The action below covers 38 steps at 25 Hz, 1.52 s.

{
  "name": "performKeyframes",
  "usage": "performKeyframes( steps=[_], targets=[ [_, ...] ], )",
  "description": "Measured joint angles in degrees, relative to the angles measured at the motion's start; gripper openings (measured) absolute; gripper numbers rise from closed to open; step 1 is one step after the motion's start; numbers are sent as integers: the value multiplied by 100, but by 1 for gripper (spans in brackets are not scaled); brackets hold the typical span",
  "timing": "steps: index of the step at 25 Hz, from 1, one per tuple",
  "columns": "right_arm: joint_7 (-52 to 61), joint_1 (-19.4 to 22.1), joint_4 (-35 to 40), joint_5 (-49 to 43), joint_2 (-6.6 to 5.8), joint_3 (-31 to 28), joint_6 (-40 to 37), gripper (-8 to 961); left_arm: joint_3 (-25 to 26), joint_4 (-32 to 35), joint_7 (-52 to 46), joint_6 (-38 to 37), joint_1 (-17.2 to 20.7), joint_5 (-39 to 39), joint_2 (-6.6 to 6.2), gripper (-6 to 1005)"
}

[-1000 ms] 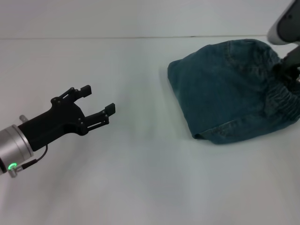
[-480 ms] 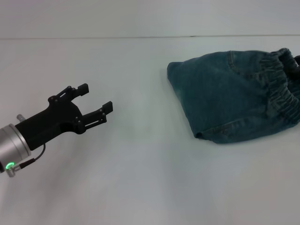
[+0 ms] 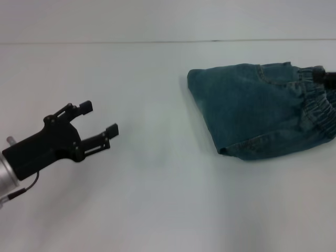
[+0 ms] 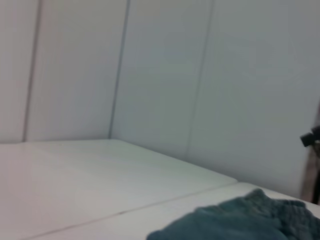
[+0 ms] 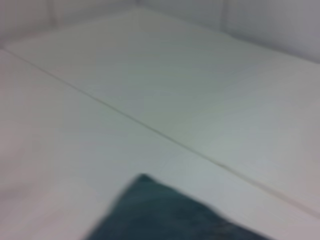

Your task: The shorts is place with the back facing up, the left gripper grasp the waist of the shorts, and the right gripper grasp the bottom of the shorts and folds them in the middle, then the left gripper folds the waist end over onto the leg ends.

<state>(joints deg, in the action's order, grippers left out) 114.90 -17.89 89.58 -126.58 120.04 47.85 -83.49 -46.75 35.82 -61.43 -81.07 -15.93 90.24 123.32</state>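
Note:
The shorts [image 3: 257, 113] lie folded into a blue-green denim bundle on the right of the white table. Their ruffled elastic waist [image 3: 316, 102] is on the right side, and a stitched edge [image 3: 249, 140] runs along the near side. My left gripper [image 3: 99, 118] hovers open and holding nothing at the lower left, far from the shorts. Only a black bit of my right gripper [image 3: 329, 78] shows at the right edge, beside the waist. The left wrist view catches the shorts [image 4: 240, 222] low in the picture, and the right wrist view shows one corner of the shorts [image 5: 165, 215].
The white table [image 3: 157, 79] stretches between my left gripper and the shorts. A seam [image 3: 105, 42] runs across its far side. A pale panelled wall [image 4: 160, 75] stands behind the table.
The lifted waist of the shorts has dropped flat onto the bundle. My right arm has pulled away to the right edge. My left gripper has drifted a little lower and to the left.

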Motion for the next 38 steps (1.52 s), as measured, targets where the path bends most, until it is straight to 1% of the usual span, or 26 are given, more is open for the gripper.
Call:
performKeyframes(
  steps=[2, 4, 5, 7, 9, 12, 15, 18, 20, 23, 28, 34, 38],
  targets=[
    [-531, 352, -354, 776, 24, 72, -23, 756, 192, 4, 10, -241, 6, 305, -40, 918],
    [-1346, 714, -1037, 1773, 24, 165, -93, 813, 370, 4, 12, -494, 8, 610, -87, 918],
    [-1704, 816, -1345, 2112, 28, 192, -176, 841, 448, 5, 10, -611, 6, 768, -110, 918],
    [-2835, 1030, -2322, 2892, 24, 210, -402, 898, 593, 4, -21, -820, -1, 1036, -164, 918],
    [-3802, 1087, -3192, 3232, 4, 161, -601, 898, 709, 2, -88, -953, -11, 1190, -203, 918],
    [-5036, 1058, -4240, 3332, -17, 74, -734, 899, 863, 18, -208, -1021, -6, 1322, -230, 919],
    [-6250, 910, -5266, 3292, -17, 70, -566, 901, 919, 22, -220, -1030, 25, 1370, -230, 919],
    [-6998, 636, -6064, 3133, -24, 105, -283, 904, 920, 13, -210, -996, 40, 1518, -230, 919],
    [-7187, 409, -6434, 2975, -36, 111, -130, 906, 927, 1, -206, -955, 25, 1631, -230, 919],
    [-7394, 152, -6687, 2829, -37, 136, -28, 908, 964, -11, -180, -843, 25, 1673, -230, 919],
    [-7403, -84, -6727, 2760, -39, 179, -79, 909, 990, 18, -160, -907, 37, 1823, -248, 919],
    [-7395, -170, -6711, 2760, -45, 254, -183, 910, 1054, 121, -158, -1371, 37, 2185, -308, 919],
    [-7396, -173, -6707, 2761, -43, 255, -287, 910, 1124, 192, -156, -1445, 59, 2408, -332, 920]
  ],
)
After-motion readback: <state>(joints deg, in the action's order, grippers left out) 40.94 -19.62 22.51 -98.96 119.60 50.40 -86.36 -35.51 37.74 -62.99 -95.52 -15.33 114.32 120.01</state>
